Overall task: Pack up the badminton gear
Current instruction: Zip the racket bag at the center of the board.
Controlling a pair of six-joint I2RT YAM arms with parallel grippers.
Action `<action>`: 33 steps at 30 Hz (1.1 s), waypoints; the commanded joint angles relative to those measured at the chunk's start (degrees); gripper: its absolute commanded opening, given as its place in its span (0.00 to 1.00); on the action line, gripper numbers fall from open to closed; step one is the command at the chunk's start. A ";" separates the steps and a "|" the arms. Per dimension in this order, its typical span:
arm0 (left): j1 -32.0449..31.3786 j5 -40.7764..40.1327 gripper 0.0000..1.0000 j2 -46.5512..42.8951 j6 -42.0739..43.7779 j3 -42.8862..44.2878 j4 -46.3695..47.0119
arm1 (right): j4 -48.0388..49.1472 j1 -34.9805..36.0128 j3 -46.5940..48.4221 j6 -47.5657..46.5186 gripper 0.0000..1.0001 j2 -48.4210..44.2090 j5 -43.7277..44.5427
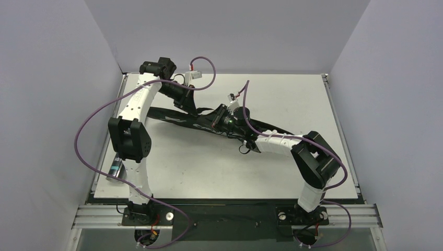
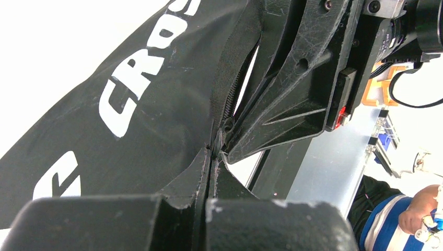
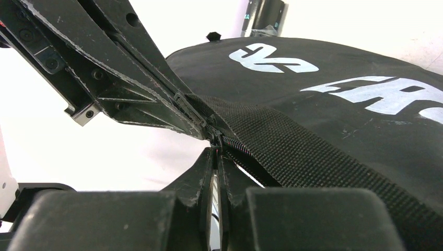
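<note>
Left gripper point(image 2: 209, 157) is pinched shut on the bag point(image 2: 130, 136) seam. Right gripper point(image 3: 217, 154) is nipped together on the zip point(image 3: 235, 145), tip to tip with the left. Bag lies under both. It's soft, light cloth, likely to bunch: hold the seam taut and grip the slider tab, not the fabric.

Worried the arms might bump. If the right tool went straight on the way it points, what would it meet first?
The right tool's shut tips sit on the bag's zipper; just beyond, nearly tip to tip, is the left tool, pointing back. It would probably hit that first, though depth is unclear.
</note>
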 commanded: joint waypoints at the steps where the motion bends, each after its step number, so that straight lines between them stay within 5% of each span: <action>1: 0.09 4.09 0.00 -4.21 0.50 0.34 -1.93 | 2.95 -0.19 1.22 -0.63 0.00 -1.02 2.60; 22: 0.82 2.99 0.00 -3.43 9.22 2.33 -8.96 | -1.12 -7.02 -14.77 -3.55 0.00 -13.50 3.00; 33: 1.82 1.96 0.00 -3.94 9.28 3.38 -8.89 | -14.35 -12.01 -21.25 -11.70 0.00 -22.97 2.45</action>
